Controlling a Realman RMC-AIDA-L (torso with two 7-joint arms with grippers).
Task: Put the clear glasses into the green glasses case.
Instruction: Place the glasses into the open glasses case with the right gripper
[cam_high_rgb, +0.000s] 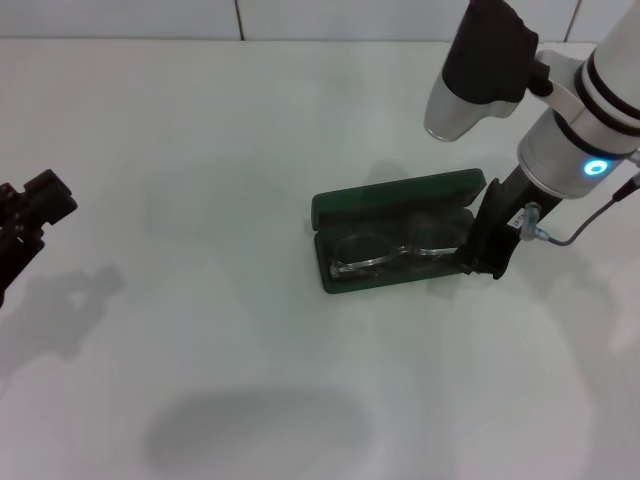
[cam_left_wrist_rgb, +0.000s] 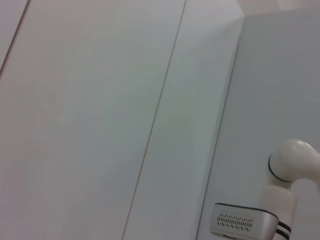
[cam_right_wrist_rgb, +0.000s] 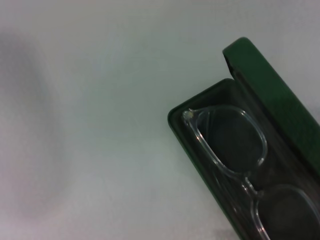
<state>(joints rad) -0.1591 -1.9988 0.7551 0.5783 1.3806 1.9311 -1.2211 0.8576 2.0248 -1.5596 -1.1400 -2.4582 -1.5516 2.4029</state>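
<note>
- The green glasses case (cam_high_rgb: 398, 196) lies open on the white bench (cam_high_rgb: 200, 150), a little toward 3 o'clock from the middle, its lid raised on the 12 o'clock side.
- The clear glasses (cam_high_rgb: 395, 250) lie folded inside the case's lower tray, lenses side by side; the right wrist view shows one lens (cam_right_wrist_rgb: 232, 140) against the dark lining.
- The right pincer (cam_high_rgb: 487, 255) stands at the case's 3 o'clock end; I cannot tell whether it is released or clenched.
- The left pincer (cam_high_rgb: 30, 210) sits at the 9 o'clock edge, well apart; its state cannot be told.
</note>
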